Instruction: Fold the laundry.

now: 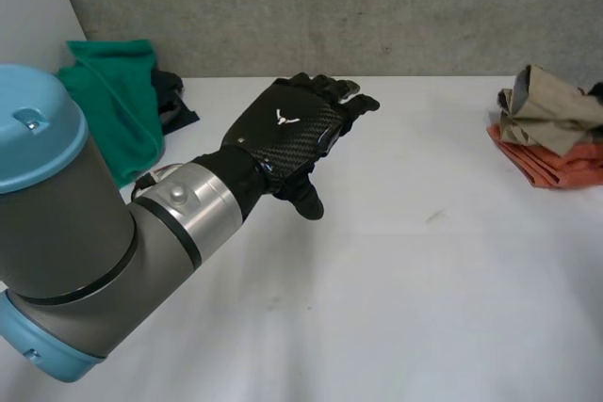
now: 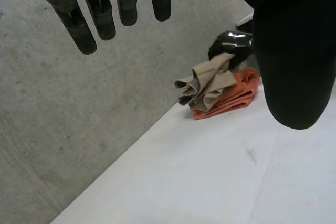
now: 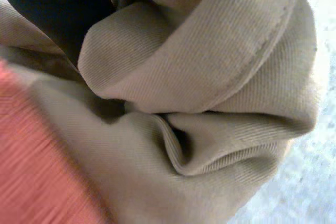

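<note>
A crumpled beige cloth (image 1: 546, 105) lies on a folded orange cloth (image 1: 556, 165) at the table's far right. In the left wrist view my right hand (image 2: 233, 43) sits at the beige cloth (image 2: 210, 81), bunching its upper part above the orange cloth (image 2: 231, 97). The right wrist view shows beige folds (image 3: 210, 77) gathered tight against the palm, with the orange cloth (image 3: 37, 171) beside them. My left hand (image 1: 292, 127) hovers over the middle back of the table, fingers (image 2: 89, 19) straight and spread, holding nothing.
A green cloth (image 1: 118, 91) and a dark garment (image 1: 174, 99) lie heaped at the table's (image 1: 396, 308) back left corner. A grey concrete wall (image 1: 377, 7) runs along the table's far edge. My left arm (image 1: 85, 261) crosses the front left.
</note>
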`<state>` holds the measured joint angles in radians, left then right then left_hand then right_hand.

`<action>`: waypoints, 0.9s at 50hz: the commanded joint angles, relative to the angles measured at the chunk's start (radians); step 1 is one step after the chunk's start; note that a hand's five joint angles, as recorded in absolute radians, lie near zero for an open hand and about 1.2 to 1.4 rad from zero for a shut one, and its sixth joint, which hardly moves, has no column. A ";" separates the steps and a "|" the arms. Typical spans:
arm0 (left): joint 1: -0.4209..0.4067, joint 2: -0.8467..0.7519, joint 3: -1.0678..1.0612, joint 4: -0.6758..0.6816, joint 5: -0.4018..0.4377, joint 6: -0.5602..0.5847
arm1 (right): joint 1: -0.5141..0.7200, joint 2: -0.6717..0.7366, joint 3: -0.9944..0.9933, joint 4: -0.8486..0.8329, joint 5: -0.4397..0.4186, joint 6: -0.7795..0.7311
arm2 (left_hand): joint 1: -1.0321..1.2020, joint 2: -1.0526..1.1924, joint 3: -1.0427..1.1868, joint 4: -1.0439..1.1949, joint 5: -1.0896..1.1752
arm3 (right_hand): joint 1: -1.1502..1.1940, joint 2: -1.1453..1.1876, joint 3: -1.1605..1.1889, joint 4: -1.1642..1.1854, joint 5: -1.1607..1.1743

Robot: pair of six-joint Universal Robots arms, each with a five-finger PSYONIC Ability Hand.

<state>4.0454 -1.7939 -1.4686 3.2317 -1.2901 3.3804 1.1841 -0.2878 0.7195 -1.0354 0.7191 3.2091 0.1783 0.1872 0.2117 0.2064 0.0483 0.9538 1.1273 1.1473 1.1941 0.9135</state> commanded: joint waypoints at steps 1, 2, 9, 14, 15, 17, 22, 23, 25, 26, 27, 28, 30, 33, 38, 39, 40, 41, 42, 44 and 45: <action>0.000 -0.010 0.002 0.000 0.000 -0.001 | -0.038 0.019 0.021 -0.012 -0.067 -0.009 | 0.020 0.012 -0.013 -0.008 -0.024 | 0.442 0.269 0.249 0.202 0.308; -0.002 -0.012 0.002 0.000 -0.001 -0.001 | -0.040 0.021 0.024 -0.014 -0.067 -0.008 | 0.020 0.012 -0.013 -0.008 -0.024 | 0.442 0.269 0.249 0.202 0.308; -0.003 -0.018 0.002 0.000 -0.002 0.002 | -0.047 0.007 0.052 -0.006 -0.047 -0.014 | 0.020 0.012 -0.013 -0.008 -0.024 | 0.158 -0.015 -0.035 -0.082 0.024; -0.006 -0.015 0.008 0.000 -0.002 0.004 | -0.073 -0.159 0.208 0.073 0.029 -0.015 | 0.020 0.012 -0.013 -0.008 -0.024 | -0.779 -0.953 -0.973 -1.020 -0.914; -0.006 -0.013 0.010 0.000 -0.002 0.005 | -0.080 -0.198 0.236 0.095 0.042 -0.015 | 0.020 0.012 -0.013 -0.008 -0.024 | -0.779 -0.953 -0.973 -1.020 -0.914; -0.006 -0.012 0.011 0.000 -0.002 0.005 | -0.099 -0.294 0.297 0.176 0.074 -0.018 | 0.020 0.012 -0.013 -0.008 -0.024 | -0.779 -0.953 -0.973 -1.020 -0.914; -0.008 -0.005 0.014 -0.001 -0.003 0.005 | -0.153 -0.415 0.325 0.423 0.111 -0.119 | 0.018 0.009 -0.016 -0.010 -0.027 | -0.779 -0.953 -0.973 -1.020 -0.914; -0.008 -0.005 0.014 -0.001 -0.003 0.005 | -0.162 -0.427 0.322 0.473 0.124 -0.156 | 0.018 0.009 -0.016 -0.010 -0.027 | -0.779 -0.953 -0.973 -1.020 -0.914; -0.008 -0.004 0.017 -0.001 -0.005 0.005 | -0.193 -0.462 0.308 0.617 0.186 -0.292 | 0.015 0.006 -0.019 -0.013 -0.030 | -0.779 -0.953 -0.973 -1.020 -0.914; -0.008 -0.004 0.017 -0.001 -0.005 0.007 | -0.205 -0.476 0.293 0.676 0.224 -0.354 | 0.015 0.006 -0.019 -0.013 -0.030 | -0.779 -0.953 -0.973 -1.020 -0.914; -0.008 -0.002 0.017 -0.001 -0.005 0.008 | -0.215 -0.485 0.281 0.711 0.255 -0.395 | 0.015 0.006 -0.019 -0.013 -0.030 | -0.779 -0.953 -0.973 -1.020 -0.914; -0.008 0.001 0.019 -0.001 -0.005 0.008 | -0.224 -0.496 0.265 0.751 0.298 -0.444 | 0.015 0.006 -0.019 -0.013 -0.030 | -0.779 -0.953 -0.973 -1.020 -0.914; -0.003 0.016 0.028 0.000 -0.008 0.005 | -0.232 -0.530 0.219 0.845 0.442 -0.592 | 0.015 0.006 -0.019 -0.013 -0.030 | -0.779 -0.953 -0.973 -1.020 -0.914; 0.003 0.027 0.051 0.000 -0.014 0.004 | -0.224 -0.559 0.170 0.870 0.622 -0.721 | 0.015 0.006 -0.019 -0.013 -0.030 | -0.779 -0.953 -0.973 -1.020 -0.914; 0.007 0.030 0.094 0.000 -0.034 0.005 | -0.117 -0.635 0.184 0.802 0.717 -0.692 | 0.020 0.012 -0.013 -0.008 -0.024 | -0.779 -0.953 -0.973 -1.020 -0.914; 0.010 0.028 0.103 0.000 -0.046 0.005 | -0.091 -0.661 0.201 0.787 0.715 -0.672 | 0.020 0.012 -0.013 -0.008 -0.024 | -0.779 -0.953 -0.973 -1.020 -0.914; 0.015 0.027 0.112 0.002 -0.060 0.005 | -0.062 -0.700 0.228 0.766 0.714 -0.645 | 0.020 0.012 -0.013 -0.008 -0.024 | -0.779 -0.953 -0.973 -1.020 -0.914; 0.030 0.027 0.135 0.008 -0.104 0.007 | -0.017 -0.765 0.292 0.727 0.708 -0.597 | 0.023 0.015 -0.010 -0.005 -0.021 | -0.779 -0.953 -0.973 -1.020 -0.914; 0.041 0.025 0.149 0.014 -0.132 0.007 | 0.005 -0.801 0.329 0.704 0.698 -0.576 | 0.021 0.012 -0.013 -0.008 -0.024 | -0.779 -0.953 -0.973 -1.020 -0.914; 0.073 0.022 0.177 0.023 -0.188 0.007 | 0.047 -0.873 0.408 0.641 0.675 -0.530 | 0.020 0.012 -0.013 -0.008 -0.024 | -0.779 -0.953 -0.973 -1.020 -0.914; 0.116 0.019 0.201 0.031 -0.240 0.010 | 0.096 -0.940 0.496 0.573 0.634 -0.485 | 0.020 0.012 -0.013 -0.008 -0.024 | -0.779 -0.953 -0.973 -1.020 -0.914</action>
<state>4.0716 -1.7658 -1.3495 3.2390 -1.3724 3.3859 1.1182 -1.0066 0.9728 -0.2672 1.4363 2.5548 0.1783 0.1872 0.2117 0.2065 0.0483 0.2324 0.2120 0.2156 0.2134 0.0460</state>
